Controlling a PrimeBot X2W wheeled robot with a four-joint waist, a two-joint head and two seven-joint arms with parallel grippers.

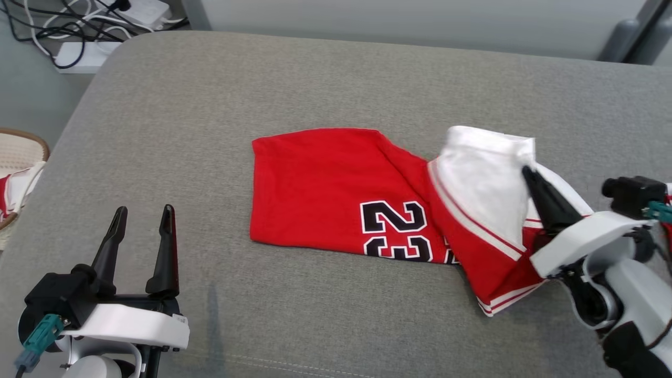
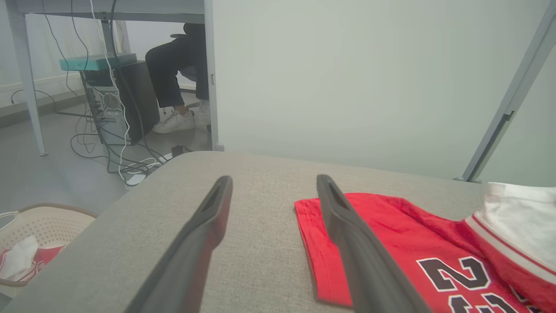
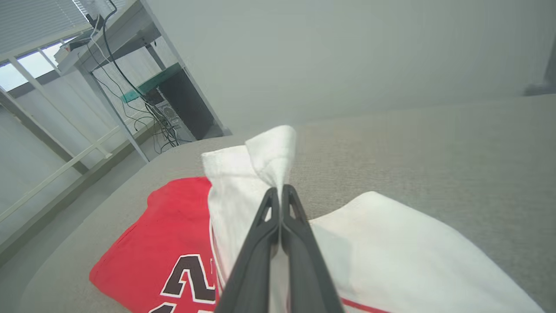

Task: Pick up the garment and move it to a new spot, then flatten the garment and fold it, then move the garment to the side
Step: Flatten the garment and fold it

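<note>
Right gripper (image 3: pixel 280 191) clamped on the garment (image 1: pixel 315 189); left gripper (image 1: pixel 145 210) holds nothing.
The red garment (black number 23 showing) lies on the grey fabric surface (image 1: pixel 210 94), centre to right, with its right part turned over to show white. The right jaws are pressed together on a raised white edge at the garment's right end. The left jaws stand wide apart at near left, clear of the cloth. A pale basket (image 1: pixel 21 144) sits at far left, beside the surface.
</note>
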